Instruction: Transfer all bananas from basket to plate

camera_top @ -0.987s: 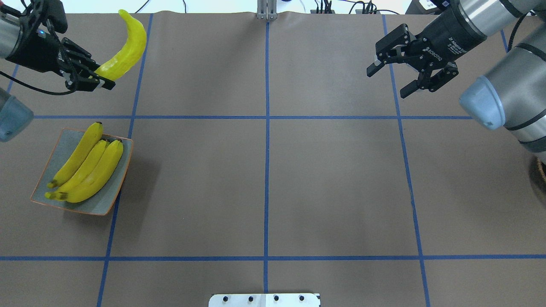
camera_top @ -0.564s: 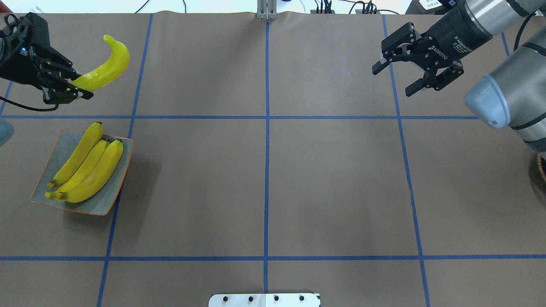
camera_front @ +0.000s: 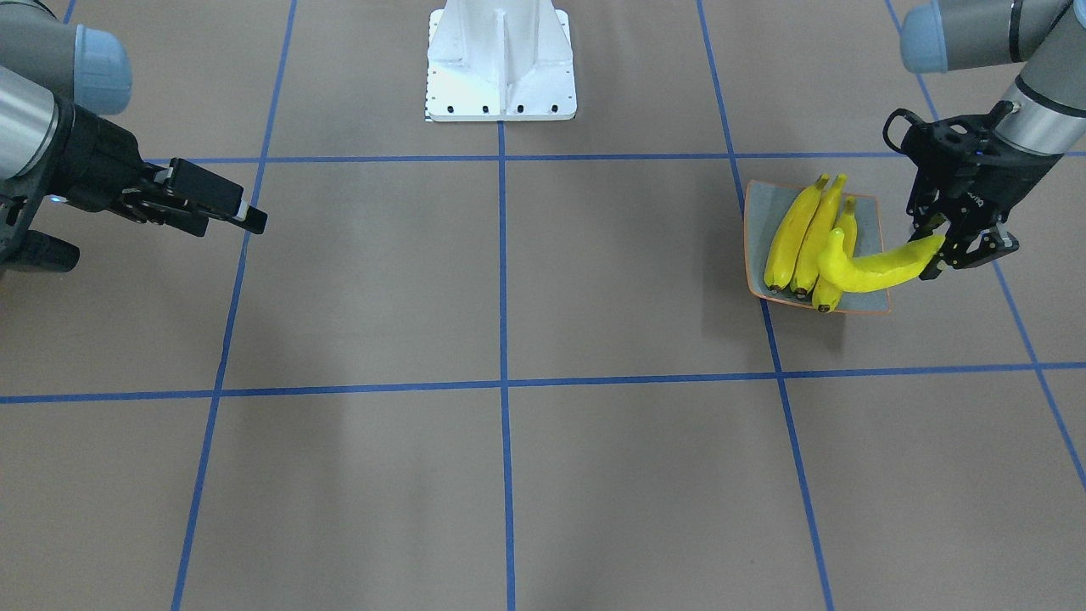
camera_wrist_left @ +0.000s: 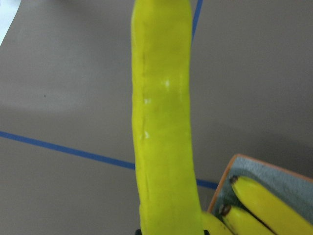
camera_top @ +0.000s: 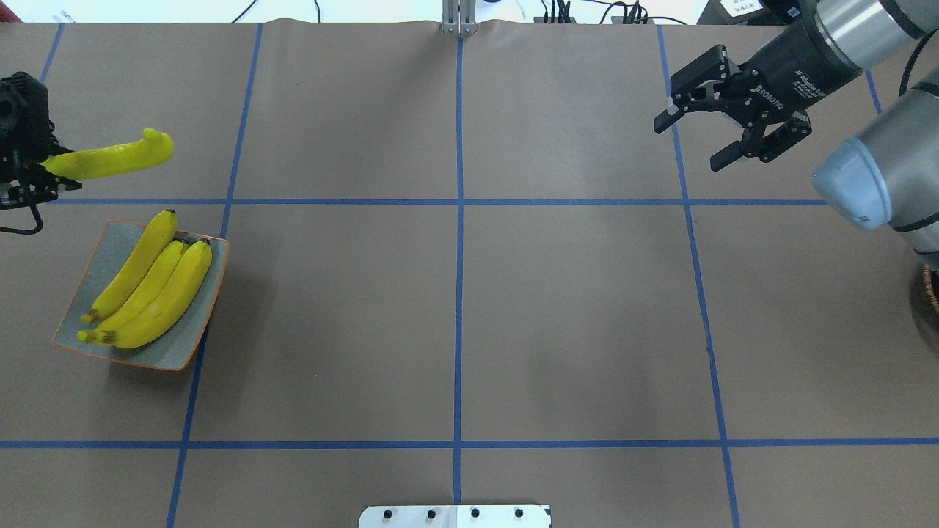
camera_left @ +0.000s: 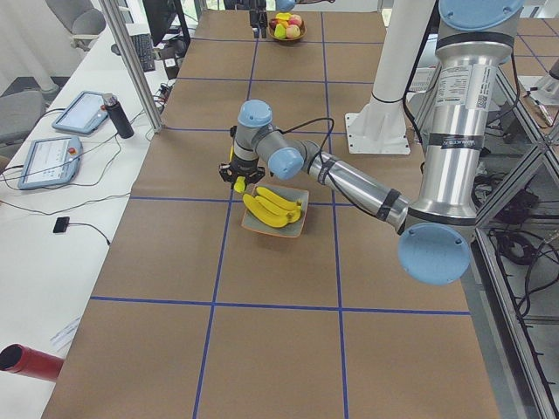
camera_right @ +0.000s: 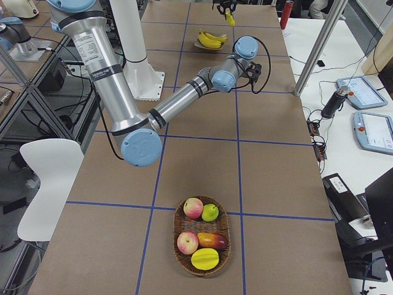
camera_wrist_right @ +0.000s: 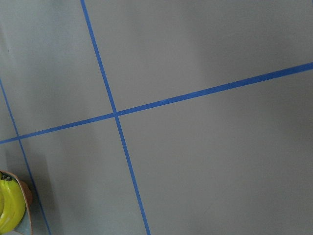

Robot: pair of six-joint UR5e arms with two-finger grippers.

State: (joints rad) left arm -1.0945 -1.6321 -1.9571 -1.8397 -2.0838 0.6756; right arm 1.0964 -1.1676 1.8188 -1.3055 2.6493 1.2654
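Observation:
Three yellow bananas [camera_top: 150, 282] lie side by side on the grey-blue, orange-rimmed plate [camera_top: 174, 358] at the table's left. My left gripper [camera_top: 33, 176] is shut on the end of a fourth banana [camera_top: 110, 160], held level above the table just beyond the plate. In the front-facing view this held banana [camera_front: 878, 265] overlaps the plate's [camera_front: 755, 204] right edge. The left wrist view shows the held banana [camera_wrist_left: 164, 122] stretching away, with the plate [camera_wrist_left: 247, 166] at lower right. My right gripper [camera_top: 722, 128] hangs open and empty at the far right. The basket [camera_right: 175, 236] holds round fruit, with no bananas visible.
Blue tape lines divide the brown table into squares. The robot's white base plate [camera_front: 501, 59] sits at the middle of its edge. The basket's rim [camera_top: 930, 293] peeks in at the overhead view's right edge. Tablets and cables lie on the side desk [camera_right: 368, 132].
My left gripper has swung left and nearer the plate with the banana, which turned from pointing toward the table's far side to pointing right. The right gripper drifted slightly right, still open.

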